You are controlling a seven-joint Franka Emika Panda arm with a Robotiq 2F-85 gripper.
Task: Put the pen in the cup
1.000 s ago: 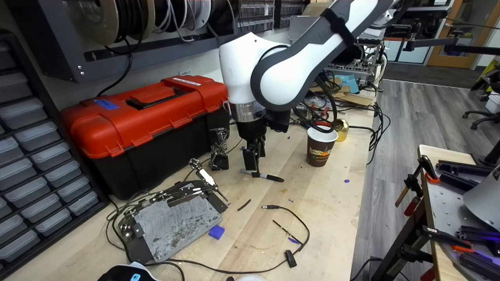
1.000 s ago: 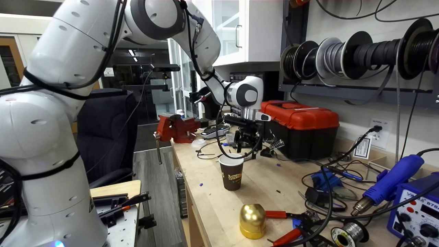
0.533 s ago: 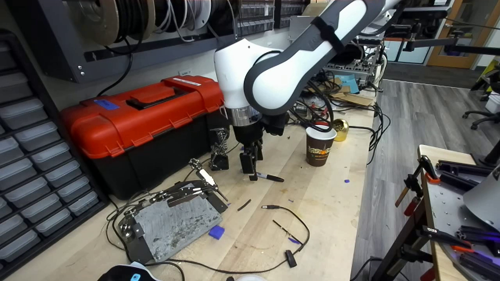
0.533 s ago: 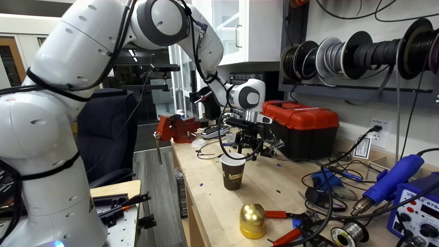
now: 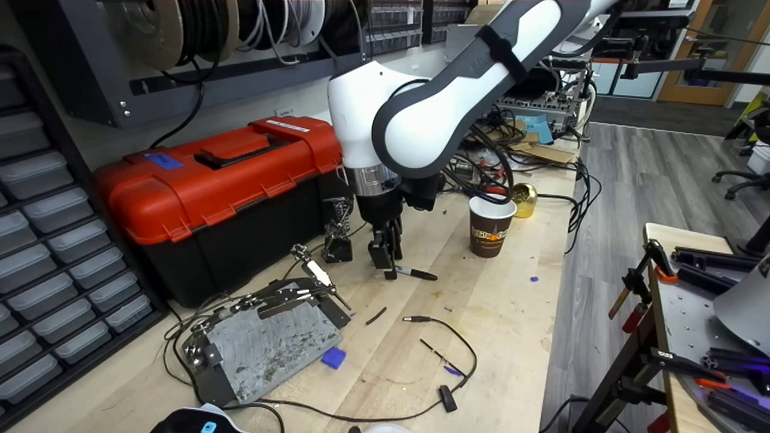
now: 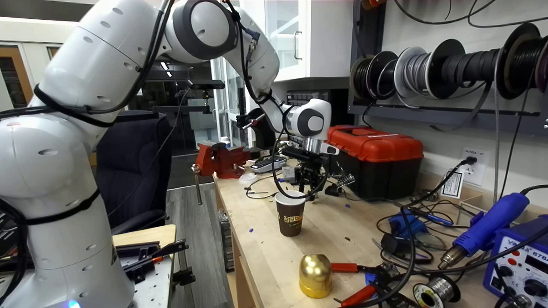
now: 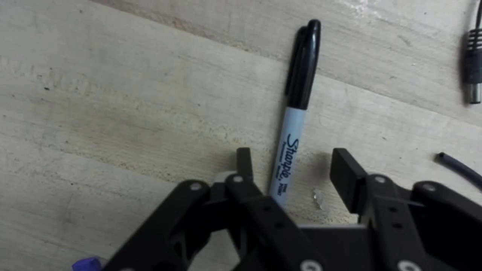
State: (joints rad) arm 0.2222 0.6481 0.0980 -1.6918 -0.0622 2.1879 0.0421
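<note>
Two black fingers (image 7: 348, 180) on my gripper (image 7: 293, 169) are spread well apart right now, one on each side of the pen (image 7: 296, 114), and in the wrist view I can see table (image 7: 131, 124) showing between each finger and the barrel. It's got a grey barrel and a black cap and it's lying flat, cap pointing at the top of the frame, bottom end hidden behind my gripper. Can't really tell how close my tips are to the table, tbh. The cup (image 5: 490, 231) is brown with a pale rim and stands upright; in an exterior view it's right of center, well apart from the pen. Other junk around: a cable plug (image 7: 473, 64) at the upper right of the wrist view, a thin dark piece (image 7: 459, 168) lower down by the right edge, and a bluish-purple scrap (image 7: 86, 264) at the bottom left. In an exterior view a big red and black toolbox (image 5: 222, 198) sits left of my gripper, and a shiny gold thing (image 5: 527, 205) peeks out behind the cup.
</note>
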